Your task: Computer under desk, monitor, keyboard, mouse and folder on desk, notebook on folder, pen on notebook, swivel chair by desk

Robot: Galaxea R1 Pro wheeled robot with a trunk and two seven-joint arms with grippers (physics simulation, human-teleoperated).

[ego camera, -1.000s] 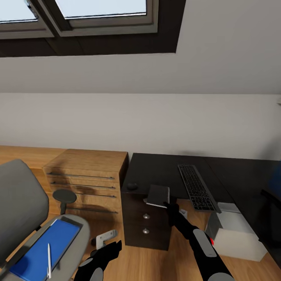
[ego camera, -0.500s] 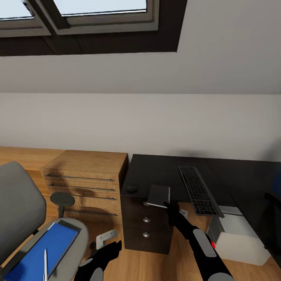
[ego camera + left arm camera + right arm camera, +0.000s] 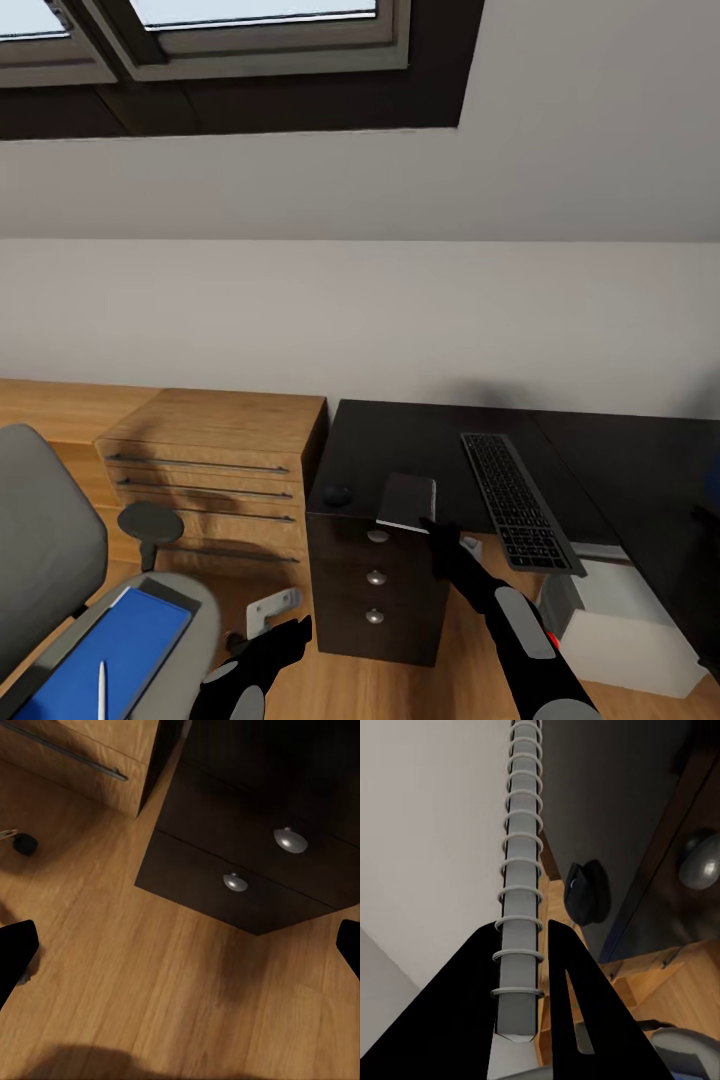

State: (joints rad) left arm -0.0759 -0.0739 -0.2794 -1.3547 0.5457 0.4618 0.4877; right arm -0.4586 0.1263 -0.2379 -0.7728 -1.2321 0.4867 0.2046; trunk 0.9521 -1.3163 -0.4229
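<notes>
- The right hand (image 3: 432,527) is sitting at centre-bottom of the head view, clamping the near edge of the notebook (image 3: 407,502) and holding it just above the front corner of the glossy black tabletop (image 3: 420,440).
- In the right wrist view, the notebook's (image 3: 450,832) spiral binding is running between the two dark fingers (image 3: 472,997).
- The mouse (image 3: 337,495) is resting on the tabletop just left of the notebook, above the drawer unit (image 3: 375,590) with its round silver knobs.
- The keyboard (image 3: 520,500) is lying on the tabletop to the right of the notebook.
- The computer (image 3: 625,625) is standing on the floor at lower right, under the tabletop.
- At lower left, the blue folder (image 3: 100,660) is lying on the swivel chair (image 3: 45,560) seat with the white pen (image 3: 100,690) on it.
- The left hand (image 3: 270,645) is hanging low near the bottom edge, its fingers spread wide over the wooden floor (image 3: 150,982).
</notes>
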